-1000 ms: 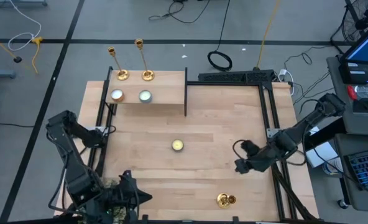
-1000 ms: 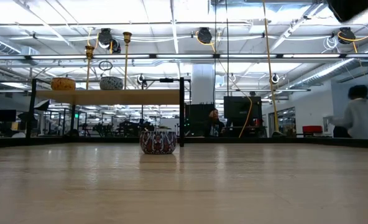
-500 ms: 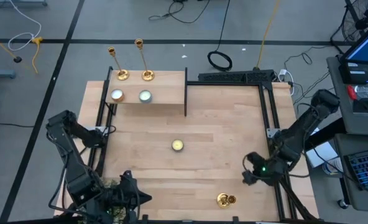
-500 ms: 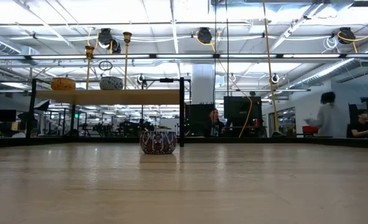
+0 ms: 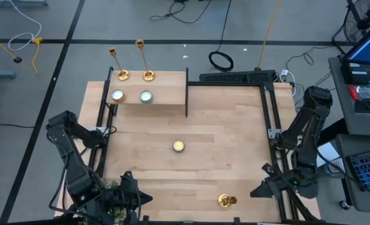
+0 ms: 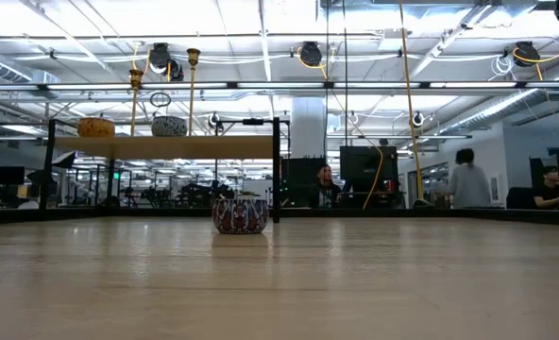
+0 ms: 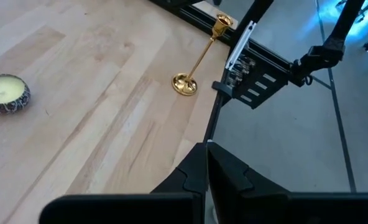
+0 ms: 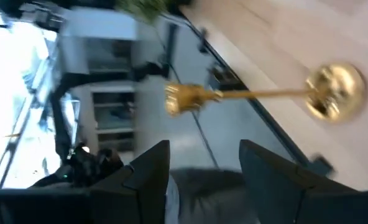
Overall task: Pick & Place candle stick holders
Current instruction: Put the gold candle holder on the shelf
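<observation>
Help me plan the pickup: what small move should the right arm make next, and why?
Probably ease the right hand toward the candlestick standing near the table's front edge. Its fingers are open, and the right wrist view shows the stem ahead of them, not yet between them. The left hand waits shut.

Two gold candle stick holders (image 5: 130, 62) stand upright on a raised wooden shelf (image 5: 166, 87) at the bench's (image 5: 210, 125) far left, with two tealight candles (image 5: 132, 96) just in front of them. A third candle stick holder (image 5: 227, 200) stands near the bench's near right edge, and a yellow tealight (image 5: 179, 145) sits mid-bench. The right gripper (image 5: 257, 189) hovers just beside that third holder; the left gripper (image 5: 149, 199) waits at the near left corner.
</observation>
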